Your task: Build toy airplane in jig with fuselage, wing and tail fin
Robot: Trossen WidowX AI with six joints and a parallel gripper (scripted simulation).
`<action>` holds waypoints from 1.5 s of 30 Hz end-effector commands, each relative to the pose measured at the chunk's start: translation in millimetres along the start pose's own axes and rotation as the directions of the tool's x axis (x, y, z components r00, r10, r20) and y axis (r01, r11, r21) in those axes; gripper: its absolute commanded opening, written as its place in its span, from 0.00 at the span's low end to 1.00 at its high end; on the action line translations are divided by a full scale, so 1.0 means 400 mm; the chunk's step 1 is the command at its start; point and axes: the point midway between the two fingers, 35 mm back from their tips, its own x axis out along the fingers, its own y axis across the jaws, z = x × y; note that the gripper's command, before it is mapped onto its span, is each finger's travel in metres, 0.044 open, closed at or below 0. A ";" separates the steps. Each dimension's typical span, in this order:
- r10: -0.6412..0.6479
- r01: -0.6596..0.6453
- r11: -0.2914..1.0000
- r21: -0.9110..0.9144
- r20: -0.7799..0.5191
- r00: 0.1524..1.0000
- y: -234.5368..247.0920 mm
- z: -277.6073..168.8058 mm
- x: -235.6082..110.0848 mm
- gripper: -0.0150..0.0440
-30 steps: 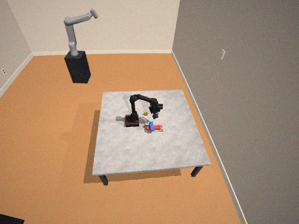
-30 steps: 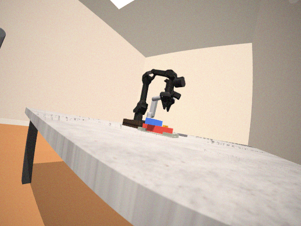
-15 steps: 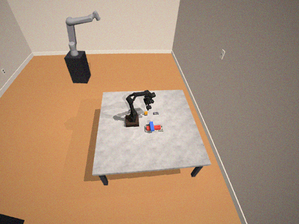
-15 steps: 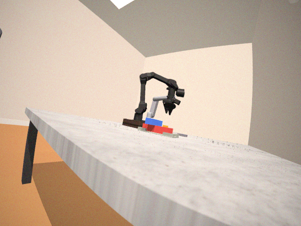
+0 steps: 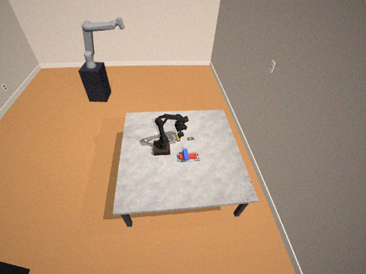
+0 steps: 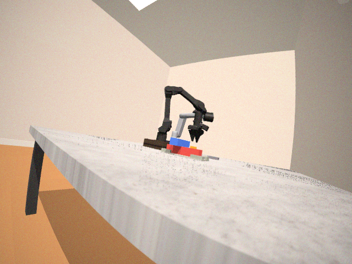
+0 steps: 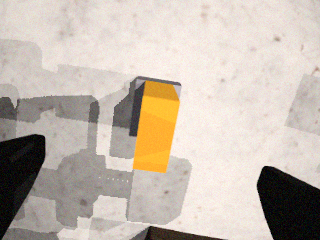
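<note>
Starting over on the left side of the top view, there's a grey arm on a dark pedestal (image 5: 94, 82) way off on the orange floor, nowhere near the action. Moving right you hit the marble-look table (image 5: 169, 189), and on it the black arm standing on its brown base (image 5: 161, 149). Just right of the base the gripper (image 5: 179, 131) hangs pointing down over the orange tail fin (image 5: 178, 137), which is standing in a small grey holder on the table top. From the wrist cam the tail fin (image 7: 156, 126) sits pretty much centred between the two black fingers, a bit tilted, with its small grey holder poking out at the far end, and the edge of the brown base showing along the bottom. Fingers are spread wide with nothing between them, and they look to be above the fin rather than touching it. A little further right there's a small grey flat thing (image 5: 190, 138) on the table, too small to tell what it is. Then below and to the right is the jig (image 5: 196, 159) with the red fuselage (image 5: 192, 155) lying in the cradle and the blue wing (image 5: 186, 154) sitting crosswise on top of it. In the exterior view the wing (image 6: 179, 142) looks flat on the fuselage (image 6: 185, 150).
</note>
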 end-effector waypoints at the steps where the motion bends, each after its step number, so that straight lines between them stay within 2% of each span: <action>1: -0.001 0.001 1.000 0.003 -0.006 1.000 -0.001 -0.003 0.034 1.00; 40: -0.001 0.001 1.000 0.003 -0.007 1.000 -0.001 -0.006 0.171 1.00; 45: -0.001 0.001 1.000 0.003 -0.007 1.000 -0.001 -0.006 0.171 0.78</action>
